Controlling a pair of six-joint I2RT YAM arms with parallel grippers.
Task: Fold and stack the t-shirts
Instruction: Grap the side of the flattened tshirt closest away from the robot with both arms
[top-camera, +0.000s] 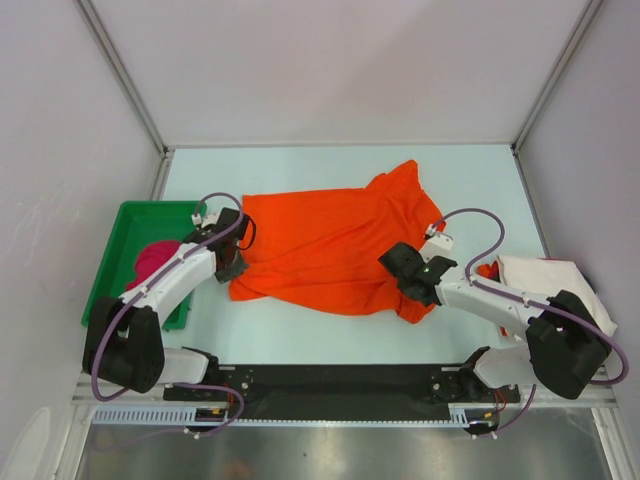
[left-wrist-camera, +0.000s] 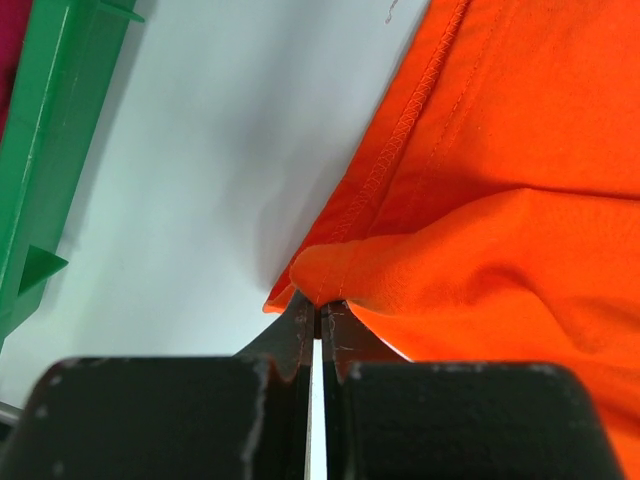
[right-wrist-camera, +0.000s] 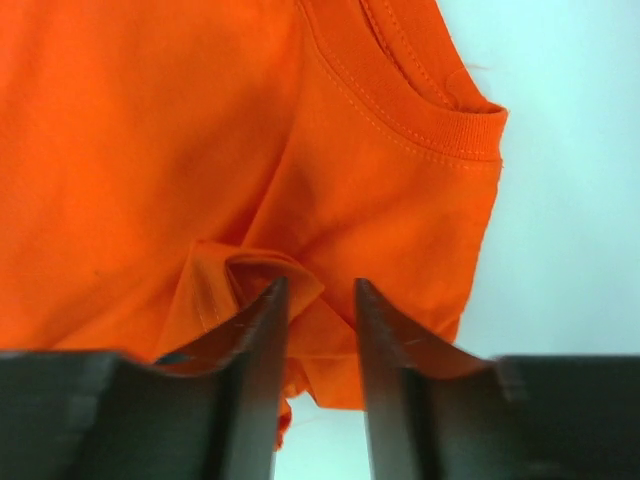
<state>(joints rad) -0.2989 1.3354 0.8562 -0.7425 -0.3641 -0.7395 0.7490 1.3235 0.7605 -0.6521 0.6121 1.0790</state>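
Orange t-shirt (top-camera: 330, 245) lies on the bench (top-camera: 300, 340), long axis left to right between my arms. My left jaws are clamped on its hem corner. My right jaws, narrowly apart, sit at a fold by the collar (right-wrist-camera: 440, 110).

You have bright, even overhead light, with only soft shadows on the pale table (top-camera: 330, 340) beside the orange t-shirt (top-camera: 330, 240). In your wrist views the close black fingers (left-wrist-camera: 290, 350) blur, while the stitching is sharp.
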